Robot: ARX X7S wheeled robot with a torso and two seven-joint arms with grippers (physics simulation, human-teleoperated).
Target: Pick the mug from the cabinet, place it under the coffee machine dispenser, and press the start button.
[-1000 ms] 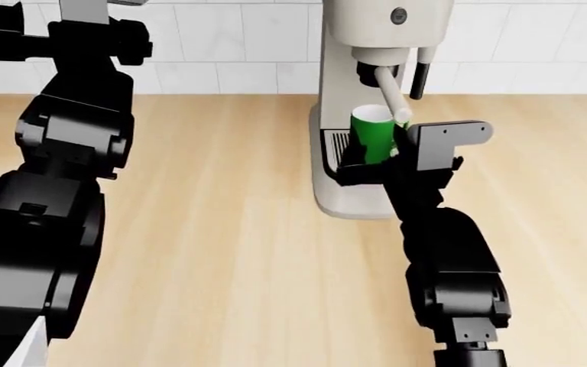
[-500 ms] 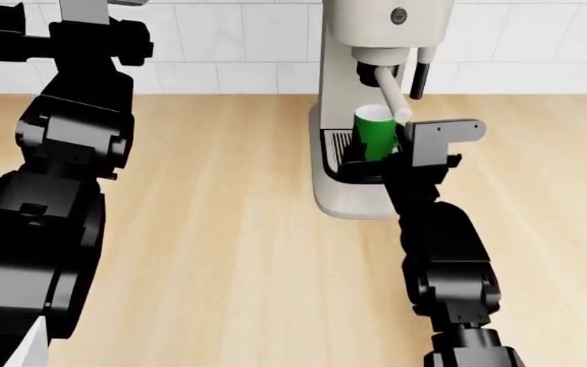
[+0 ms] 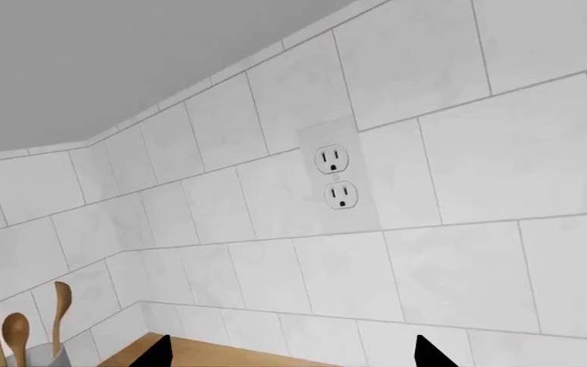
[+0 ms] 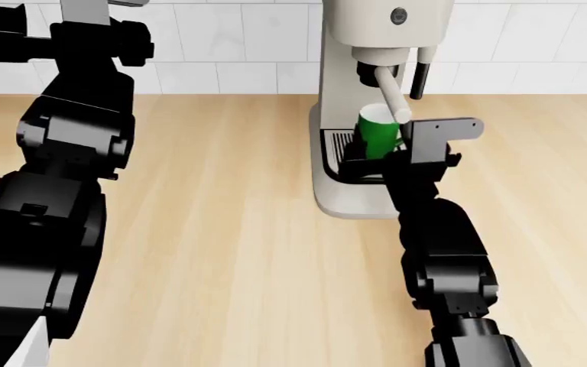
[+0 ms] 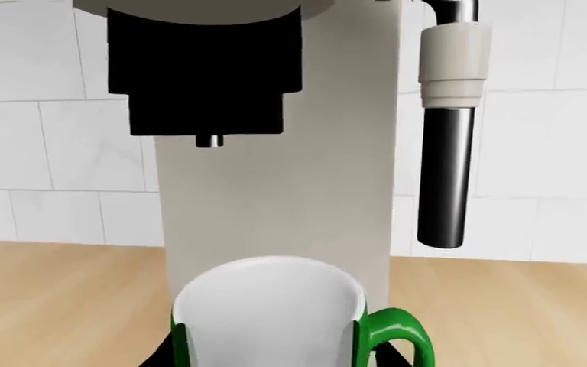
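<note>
We look down from the head camera at our right gripper [image 4: 373, 157], which reaches forward over the black slotted drip tray [image 4: 338, 141] of a tall cream espresso machine [image 4: 360, 115]. The gripper holds the mug [image 4: 379, 131], a small bright green cylinder with a white inside, with a black finger on either side of its lower body. The mug stands upright between the fingers, just beyond the gripper's black mounting plate [image 4: 442, 130].

In the right wrist camera the mug [image 5: 273, 317] fills the near foreground, its open white mouth facing up and its green loop handle [image 5: 400, 336] sticking out to one side. Above it hangs the coffee machine dispenser [image 5: 204, 73], a dark block with a small metal nozzle. The mug sits below the dispenser, slightly off to one side of the nozzle. A black steam wand [image 5: 446, 153] with a cream collar hangs beside the machine's body.

Compared with a second ago, the mug and the right gripper have moved slightly further in toward the machine, and the right arm has stretched forward.

Our left arm [image 4: 69, 138] is raised at the left side, well apart from the machine. Its gripper's state we cannot tell: the left wrist camera shows only two dark tips at the edge, a tiled wall with an outlet [image 3: 335, 177], and wooden spoons [image 3: 8, 321] in a holder.
</note>
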